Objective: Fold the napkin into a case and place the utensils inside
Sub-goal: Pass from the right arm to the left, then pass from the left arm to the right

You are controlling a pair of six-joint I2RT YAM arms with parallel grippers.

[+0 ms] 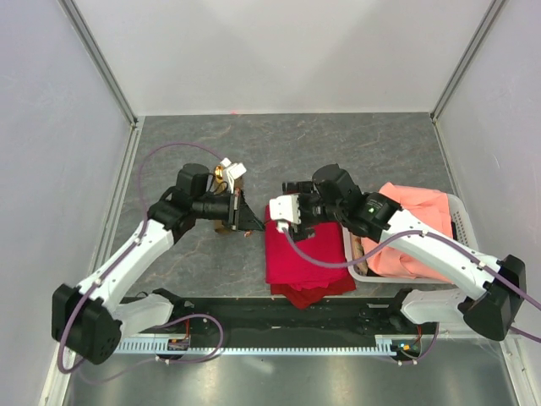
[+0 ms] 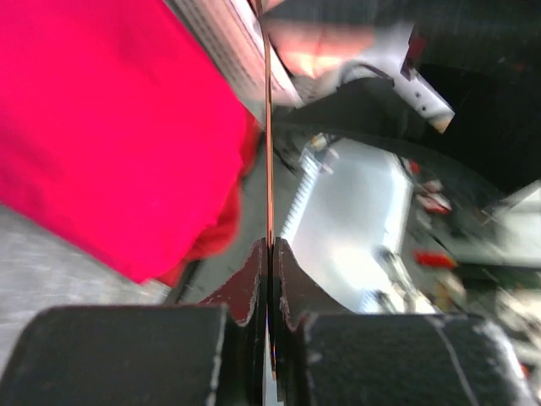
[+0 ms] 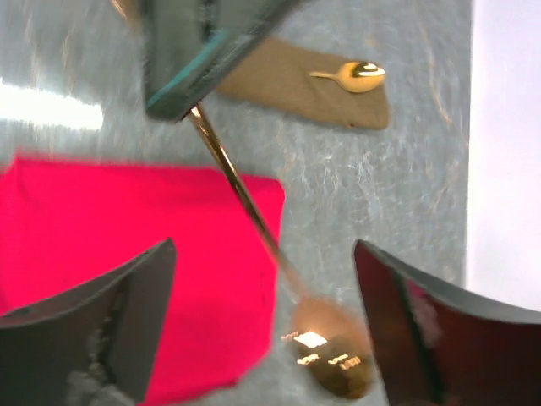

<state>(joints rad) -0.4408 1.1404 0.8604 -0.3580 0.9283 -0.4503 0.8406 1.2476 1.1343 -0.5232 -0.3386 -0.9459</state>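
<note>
My left gripper (image 2: 270, 245) is shut on the thin handle of a gold utensil (image 2: 269, 127), which sticks straight out from the jaws. In the right wrist view that handle slopes down from the left gripper to an oval bowl (image 3: 334, 364). The bowl hangs between the fingers of my open right gripper (image 3: 264, 245), touching neither. Beyond lies the folded olive-brown napkin (image 3: 287, 85) with a small gold spoon (image 3: 355, 76) on its end. From above, the left gripper (image 1: 247, 218) and right gripper (image 1: 279, 211) face each other closely, and the left hides most of the napkin (image 1: 223, 226).
A bright red cloth (image 1: 304, 254) lies under and in front of the right gripper, folded and bunched at its near edge. A salmon-orange cloth (image 1: 414, 228) fills the white basket (image 1: 461, 220) at the right. Grey walls close the table's left, back and right.
</note>
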